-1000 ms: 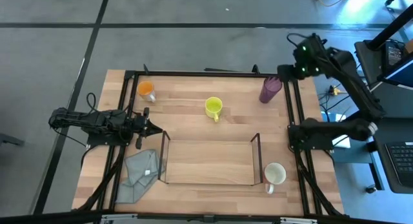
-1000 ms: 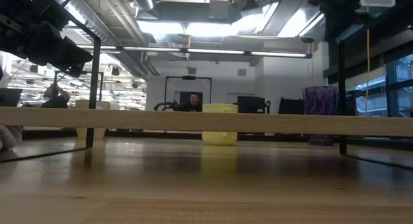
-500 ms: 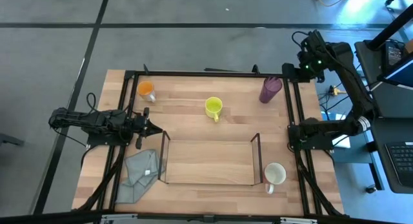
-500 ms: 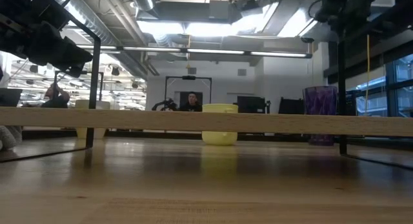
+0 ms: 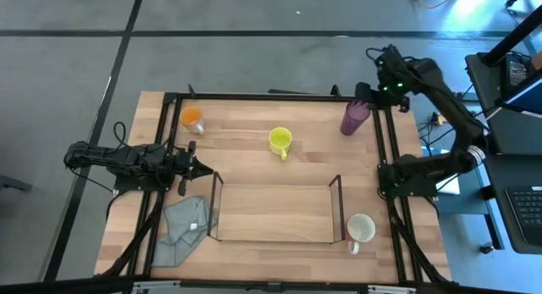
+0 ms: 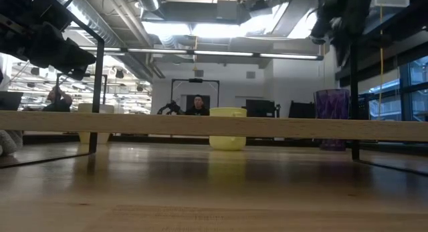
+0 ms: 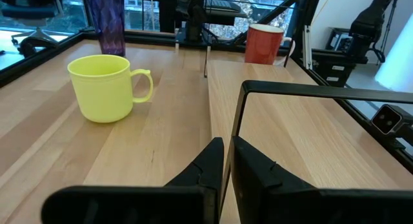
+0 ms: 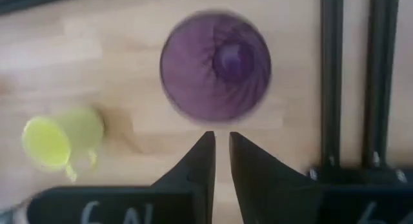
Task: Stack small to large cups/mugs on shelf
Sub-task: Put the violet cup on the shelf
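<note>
You're looking at a pale wooden table [image 5: 254,141] showing matt grain, a shelf [image 5: 273,211] with thin black metal frames, a crumpled grey cloth [image 5: 182,226], and a translucent purple tumbler [image 8: 215,66] gleaming like smooth plastic.
</note>
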Controlling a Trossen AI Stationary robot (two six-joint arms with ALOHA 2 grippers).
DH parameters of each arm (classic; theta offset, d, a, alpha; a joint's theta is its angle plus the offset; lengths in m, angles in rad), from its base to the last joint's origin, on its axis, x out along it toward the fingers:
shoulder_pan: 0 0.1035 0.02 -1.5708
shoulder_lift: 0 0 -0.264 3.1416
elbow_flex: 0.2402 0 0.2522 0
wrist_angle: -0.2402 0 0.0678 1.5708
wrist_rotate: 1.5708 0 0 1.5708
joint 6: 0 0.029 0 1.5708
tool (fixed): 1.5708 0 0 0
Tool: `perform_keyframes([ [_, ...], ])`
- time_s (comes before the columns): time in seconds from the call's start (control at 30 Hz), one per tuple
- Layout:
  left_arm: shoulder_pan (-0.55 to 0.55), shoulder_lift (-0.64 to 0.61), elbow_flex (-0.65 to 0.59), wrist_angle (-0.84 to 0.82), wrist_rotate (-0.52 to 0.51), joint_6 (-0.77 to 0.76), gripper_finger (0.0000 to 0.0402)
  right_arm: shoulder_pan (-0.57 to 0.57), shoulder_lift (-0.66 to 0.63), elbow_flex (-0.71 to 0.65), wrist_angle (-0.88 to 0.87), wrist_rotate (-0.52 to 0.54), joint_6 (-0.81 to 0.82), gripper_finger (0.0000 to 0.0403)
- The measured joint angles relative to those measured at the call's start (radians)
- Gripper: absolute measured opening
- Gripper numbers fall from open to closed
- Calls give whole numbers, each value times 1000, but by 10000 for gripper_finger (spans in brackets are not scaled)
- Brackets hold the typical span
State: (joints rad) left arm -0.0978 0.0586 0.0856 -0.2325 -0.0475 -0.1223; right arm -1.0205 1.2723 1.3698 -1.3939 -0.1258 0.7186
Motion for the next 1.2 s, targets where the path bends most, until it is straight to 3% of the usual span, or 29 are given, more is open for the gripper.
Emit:
perform_keyframes([
  [0.13, 0, 0, 0, 0, 0, 0, 25, 0, 2, -92, 141, 3, 69, 49],
  [0.3, 0, 0, 0, 0, 0, 0, 25, 0, 0, -136, 102, 165, 88, 49],
  [0.43, 0, 0, 0, 0, 0, 0, 25, 0, -5, -137, 107, 230, 85, 49],
  [0.87, 0, 0, 0, 0, 0, 0, 25, 12, 12, -137, 118, 227, 115, 52],
  [1.2, 0, 0, 0, 0, 0, 0, 25, 43, 12, -137, 114, 203, 163, 152],
])
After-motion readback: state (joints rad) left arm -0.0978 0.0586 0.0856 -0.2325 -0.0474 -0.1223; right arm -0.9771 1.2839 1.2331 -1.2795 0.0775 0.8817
